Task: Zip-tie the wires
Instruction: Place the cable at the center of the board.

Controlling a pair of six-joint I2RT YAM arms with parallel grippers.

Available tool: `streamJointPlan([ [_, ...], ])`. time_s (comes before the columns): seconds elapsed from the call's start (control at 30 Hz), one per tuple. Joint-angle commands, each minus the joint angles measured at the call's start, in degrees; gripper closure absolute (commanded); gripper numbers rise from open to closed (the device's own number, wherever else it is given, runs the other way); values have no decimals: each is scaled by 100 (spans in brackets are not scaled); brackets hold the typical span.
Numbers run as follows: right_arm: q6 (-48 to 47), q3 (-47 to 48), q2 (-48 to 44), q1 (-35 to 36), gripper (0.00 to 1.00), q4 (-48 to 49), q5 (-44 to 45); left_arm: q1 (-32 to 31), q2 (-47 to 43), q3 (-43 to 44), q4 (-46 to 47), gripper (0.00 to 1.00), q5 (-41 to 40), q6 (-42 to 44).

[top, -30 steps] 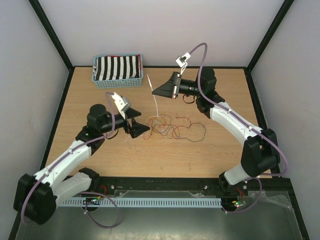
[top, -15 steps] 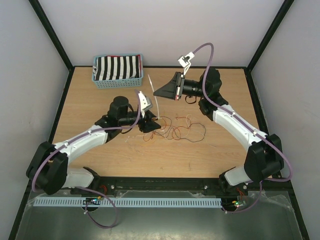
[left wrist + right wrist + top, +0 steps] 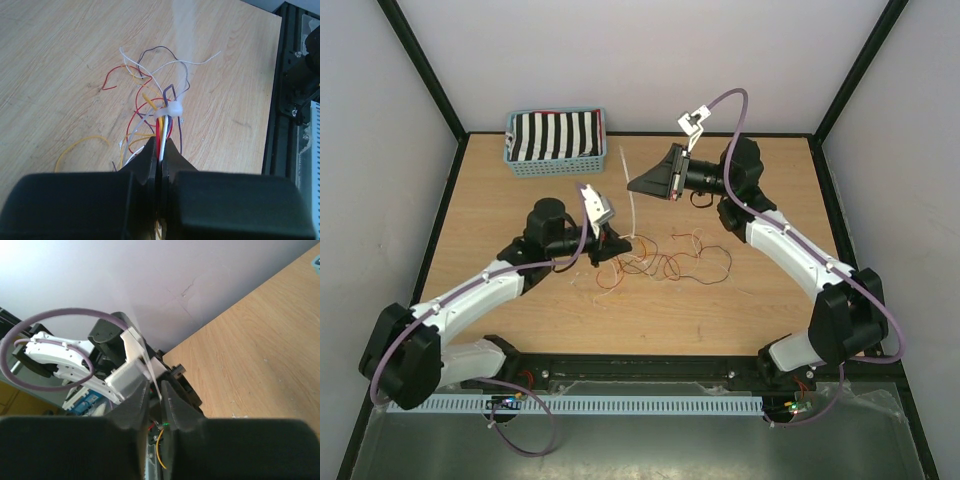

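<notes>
White walls enclose a wooden bench (image 3: 740, 300). A blue basket (image 3: 555, 166) of striped cloth sits in its far left corner, well apart from the wires (image 3: 670, 262) sprawled mid-bench. The left tool (image 3: 608, 243) pinches their bundled left end. The raised right tool (image 3: 632, 184) is letting go of the zip tie (image 3: 632, 215) looped round them.

A blue basket (image 3: 557, 166) holding striped cloth (image 3: 555, 135) sits at the table's (image 3: 730, 315) back left.

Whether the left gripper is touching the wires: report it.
Touching. The left wrist view shows the left gripper shut on the wires, with red, white and yellow strands pinched between its fingertips just short of the white zip tie.
</notes>
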Motion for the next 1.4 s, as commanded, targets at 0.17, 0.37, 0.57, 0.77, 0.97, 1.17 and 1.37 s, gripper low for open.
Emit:
streamJointPlan([
  [0.17, -1037, -869, -329, -196, 35, 984, 506, 626, -732, -118, -458, 100, 287, -849],
  [0.37, -1867, -1826, -660, -196, 17, 1820, 755, 946, -944, -101, -703, 100, 516, -1261],
  [0.57, -1301, -2278, -389, -180, 19, 2886, 331, 996, -910, -76, -723, 100, 634, -1359],
  [0.77, -222, -2028, 71, -69, 24, 2718, -60, 978, -885, -64, -684, 100, 633, -1340],
  [0.97, 332, -1567, 530, 130, 33, 1664, -395, 903, -860, -76, -635, 100, 602, -1309],
  [1.17, 764, -1422, 814, 164, 36, 1578, -767, 886, -803, -73, -615, 100, 624, -1271],
  [1.37, 1084, -1312, 1126, 312, 35, 1813, -1035, 856, -748, -68, -599, 100, 677, -1215],
])
